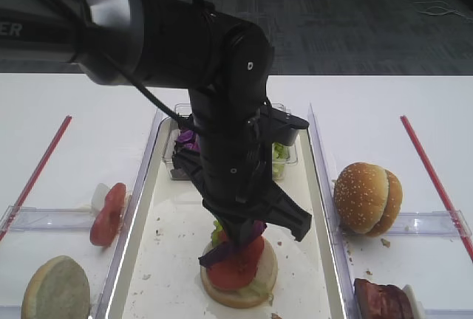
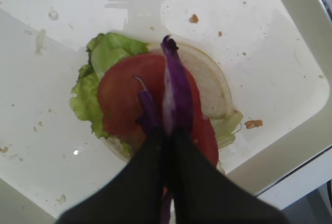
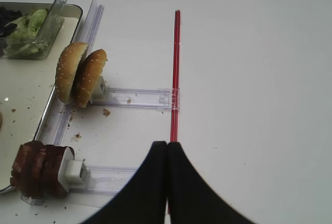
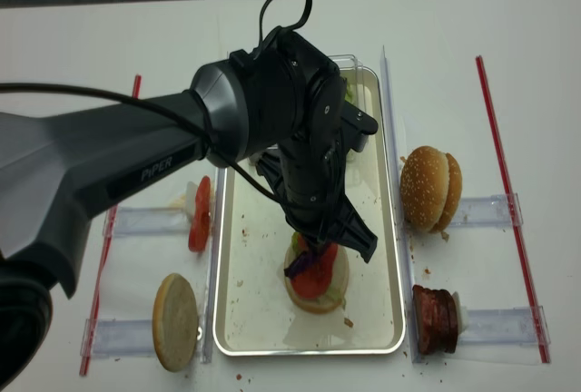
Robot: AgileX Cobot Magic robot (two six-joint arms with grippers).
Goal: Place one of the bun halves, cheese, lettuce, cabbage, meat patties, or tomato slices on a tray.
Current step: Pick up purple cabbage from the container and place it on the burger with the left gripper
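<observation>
Nearby, clear tub [image 3: 28,24] w/ lettuce [image 3: 27,27], upright bun halves [image 3: 80,76] beside tray [image 4: 390,229].

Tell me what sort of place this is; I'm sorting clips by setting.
Probably a robotics lab's burger-assembly test bench, not a kitchen: a white table on grey carpet, ingredients stood in clear plastic racks, and a metal tray where the left gripper holds purple cabbage over a half-built burger.

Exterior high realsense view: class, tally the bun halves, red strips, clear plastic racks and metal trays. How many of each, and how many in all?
bun halves: 4
red strips: 2
clear plastic racks: 4
metal tray: 1
total: 11
</observation>
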